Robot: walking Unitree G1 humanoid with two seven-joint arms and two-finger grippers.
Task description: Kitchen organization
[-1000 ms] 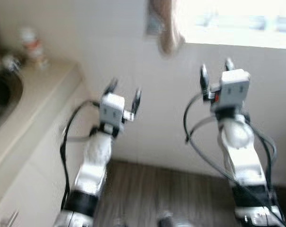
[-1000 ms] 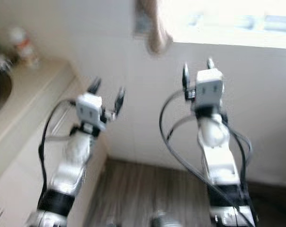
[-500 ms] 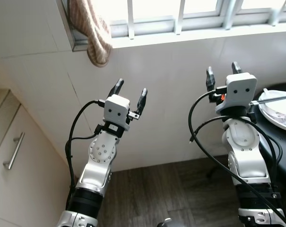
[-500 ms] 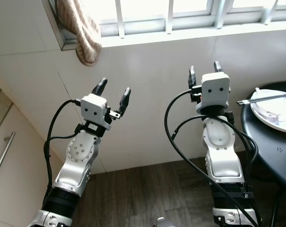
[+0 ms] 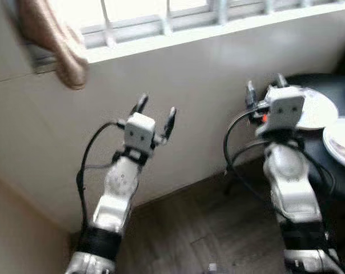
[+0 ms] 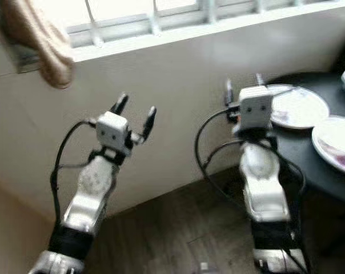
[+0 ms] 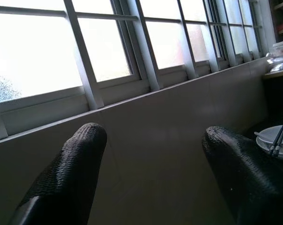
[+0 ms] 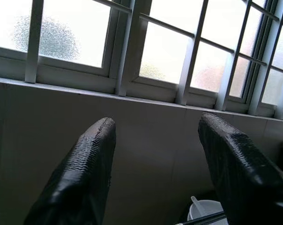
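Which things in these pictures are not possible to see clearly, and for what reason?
- Far plate, right eye view: left edge hidden behind the right gripper; blur hides any food.
- Near plate, right eye view: cut off by the picture edge.
- Chopsticks, left wrist view: partly hidden behind a finger.
- Cloth, left eye view: blurred, top cut off.

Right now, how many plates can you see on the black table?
2 clearly: one plate just beyond the right gripper, another nearer, at the frame's right edge. More may lie beyond.
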